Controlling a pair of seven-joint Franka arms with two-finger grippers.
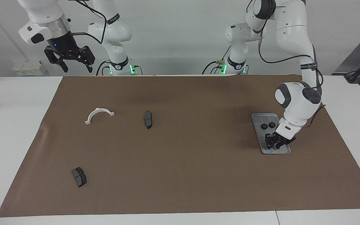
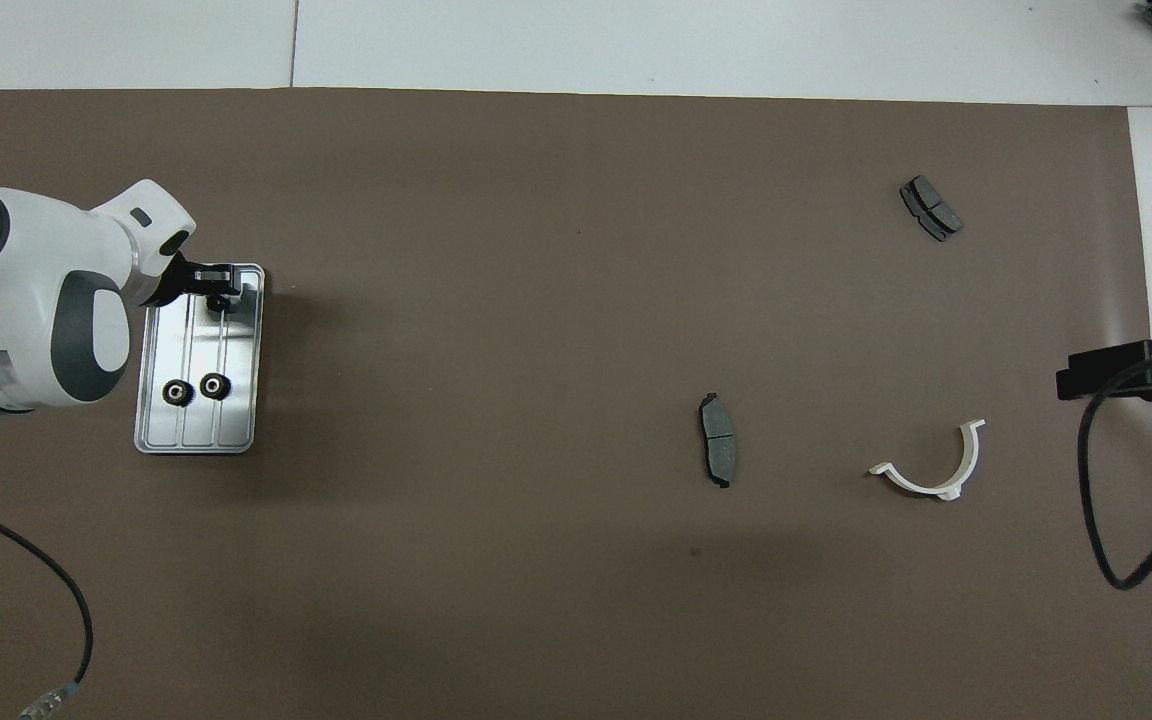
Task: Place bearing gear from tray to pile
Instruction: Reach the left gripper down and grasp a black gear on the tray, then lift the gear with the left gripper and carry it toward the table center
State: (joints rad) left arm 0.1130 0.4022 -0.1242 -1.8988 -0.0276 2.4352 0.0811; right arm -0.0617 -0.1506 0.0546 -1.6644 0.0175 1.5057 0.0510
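Ridged silver tray (image 2: 241, 350) at left arm's end, two black gears (image 2: 195, 389) side by side in it, squat brake pad (image 2: 931, 208) well apart

Facing view: camera mounted high across the table, looking back at the 2 arm bases and down onto the brown mat (image 1: 180, 147). Overhead view: camera high above the robots' end, looking forward and steeply down; the mat (image 2: 536, 400) fills nearly the whole picture. The 2 views stand half a turn apart. Shared ground: the mat, the tray (image 1: 258, 120) (image 2: 241, 440), the white half-ring bracket (image 1: 98, 114) (image 2: 936, 485), the slim curved pad (image 1: 148, 119) (image 2: 717, 440) and the two-block brake pad (image 1: 79, 177) (image 2: 931, 208). Both views are distant, table-wide.
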